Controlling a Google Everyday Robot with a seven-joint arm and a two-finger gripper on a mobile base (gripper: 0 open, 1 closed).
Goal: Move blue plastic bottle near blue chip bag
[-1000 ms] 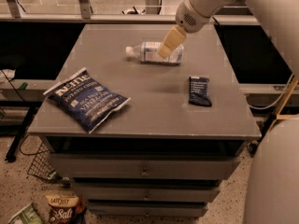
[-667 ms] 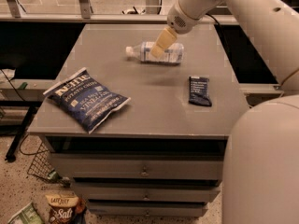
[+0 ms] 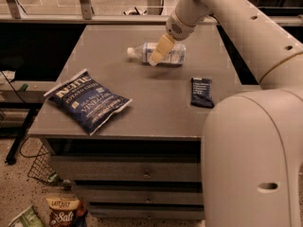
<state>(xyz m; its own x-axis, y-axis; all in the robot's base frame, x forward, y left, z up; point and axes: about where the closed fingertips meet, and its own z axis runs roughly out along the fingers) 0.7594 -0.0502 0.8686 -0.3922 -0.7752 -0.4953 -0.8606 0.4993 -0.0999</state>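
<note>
1. Blue plastic bottle (image 3: 174, 55) lies on its side at the back of the grey table (image 3: 156, 117), white cap pointing left.
2. The gripper (image 3: 160, 51) hangs over the bottle's middle at the end of the white arm (image 3: 222, 13). It is not clamped on the bottle.
3. The blue chip bag (image 3: 87, 100) lies flat at the table's front left, well apart from the bottle.
4. A dark snack bar wrapper (image 3: 202, 92) lies to the right, near the edge.
5. Drawers (image 3: 142, 174) under the tabletop are shut. On the floor are a wire basket (image 3: 40, 167), contents unclear, and a brown-and-white chip bag (image 3: 64, 213).
</note>
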